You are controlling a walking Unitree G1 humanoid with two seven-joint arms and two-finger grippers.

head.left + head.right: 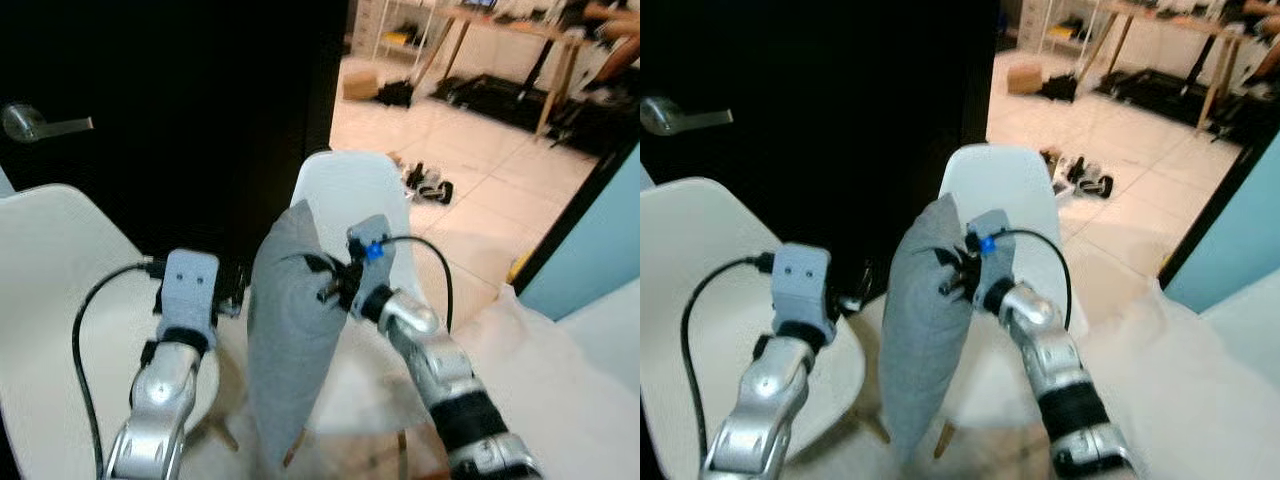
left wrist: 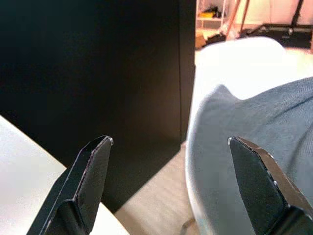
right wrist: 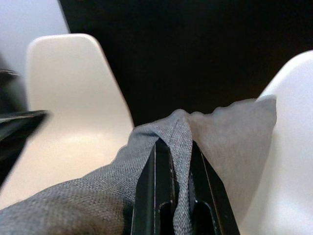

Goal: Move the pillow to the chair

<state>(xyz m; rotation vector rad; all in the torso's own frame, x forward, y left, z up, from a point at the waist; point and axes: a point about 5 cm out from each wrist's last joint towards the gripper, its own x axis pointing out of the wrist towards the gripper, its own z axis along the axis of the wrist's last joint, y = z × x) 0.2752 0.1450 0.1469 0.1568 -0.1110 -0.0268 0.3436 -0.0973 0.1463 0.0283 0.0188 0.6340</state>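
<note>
Two claws are raised: the right claw (image 3: 173, 203) is clamped on the grey pillow (image 1: 285, 350), the left claw (image 2: 176, 181) is spread wide, and lowering onto the white chair (image 1: 350, 195) is judged next.

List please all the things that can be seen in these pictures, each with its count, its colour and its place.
pillow: one, grey, hanging upright between the two chairs, pinched near its upper edge by the right claw.
chairs: two, white; one on the robot's left, one straight ahead behind the pillow.
door: one, black, behind the chairs, with a silver lever handle.
floor: pale tiles, beyond the doorway.
small box: one, brown, on the far floor.
shoes: a few, dark and white, on the tiles.
table: one, wooden legs, far right.
wall panel: light blue, on the right.
left claw: open, beside the pillow, holding nothing.
right claw: shut on the pillow's fabric.
</note>
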